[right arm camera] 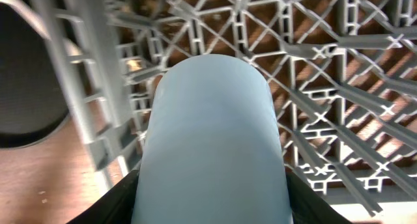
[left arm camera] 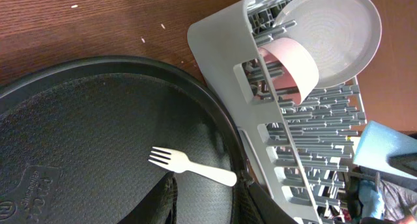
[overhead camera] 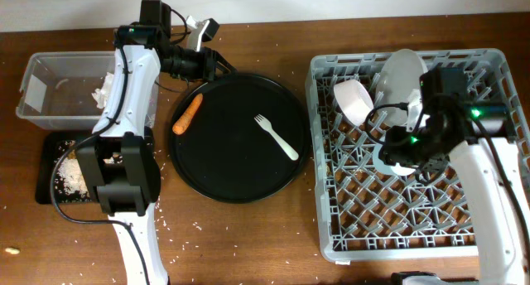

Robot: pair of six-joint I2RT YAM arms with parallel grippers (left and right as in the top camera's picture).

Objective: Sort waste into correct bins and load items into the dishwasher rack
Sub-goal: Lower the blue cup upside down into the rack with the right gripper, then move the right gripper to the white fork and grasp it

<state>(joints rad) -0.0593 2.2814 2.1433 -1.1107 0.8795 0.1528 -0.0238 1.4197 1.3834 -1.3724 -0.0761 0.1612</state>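
An orange carrot (overhead camera: 187, 113) and a white plastic fork (overhead camera: 276, 136) lie on the round black tray (overhead camera: 240, 181). My left gripper (overhead camera: 219, 67) hovers over that tray's far left rim, open and empty (left arm camera: 208, 180), with the fork (left arm camera: 192, 167) just ahead of its fingertips. A crumpled napkin (overhead camera: 106, 90) lies in the clear tub (overhead camera: 41, 111). Pale rice (overhead camera: 73, 176) lies in the shallow black tray (overhead camera: 45, 185). The grey dishwasher rack (overhead camera: 397, 235) holds a small white bowl (overhead camera: 354, 101) and a larger bowl (overhead camera: 402, 74). Over the rack, my right gripper (overhead camera: 396, 152) is shut on the light blue cup (right arm camera: 212, 133).
Loose rice grains (overhead camera: 170, 227) are scattered on the wooden table near the left arm's base (overhead camera: 124, 194). A small scrap (overhead camera: 12, 250) lies at the front left edge. The rack's near wall (left arm camera: 228, 68) stands close beside the round tray's rim (left arm camera: 221, 113).
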